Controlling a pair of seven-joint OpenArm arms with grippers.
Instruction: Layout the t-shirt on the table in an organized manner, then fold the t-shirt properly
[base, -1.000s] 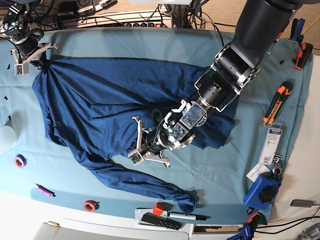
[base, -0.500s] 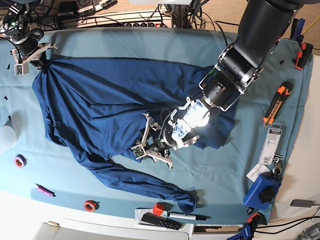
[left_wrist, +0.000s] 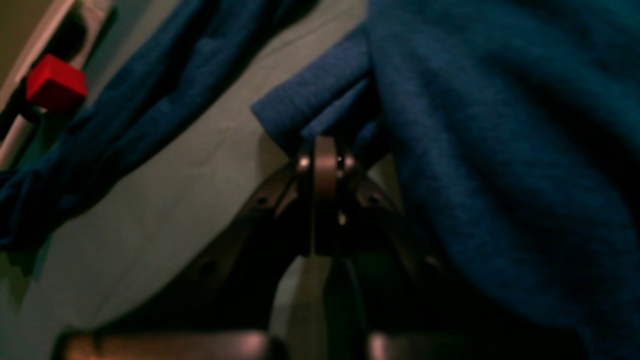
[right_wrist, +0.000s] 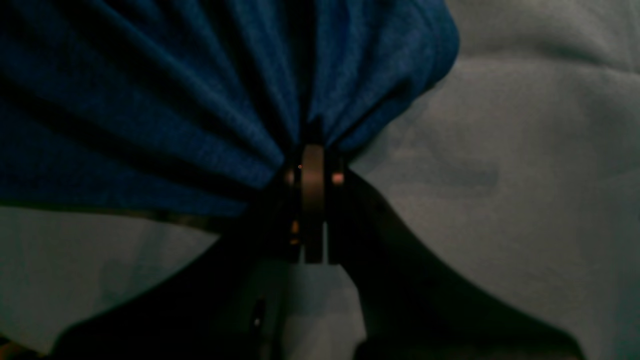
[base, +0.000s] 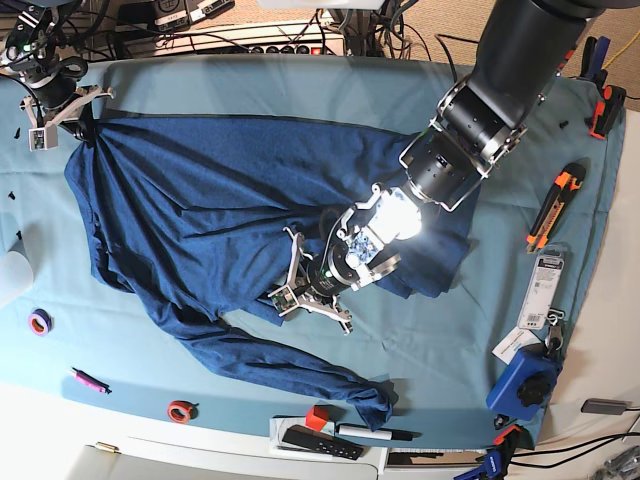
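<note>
Still laying out: we found the t-shirt (base: 210, 190) rumpled on the table (base: 300, 85), right gripper (base: 58, 112) pinching its far corner, left gripper (base: 305, 293) clamped on its near hem, which next needed drawing outward.

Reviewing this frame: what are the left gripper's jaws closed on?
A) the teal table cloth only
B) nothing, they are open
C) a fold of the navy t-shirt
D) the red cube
C: in the left wrist view the left gripper pinches a bunched fold of the t-shirt.
</note>
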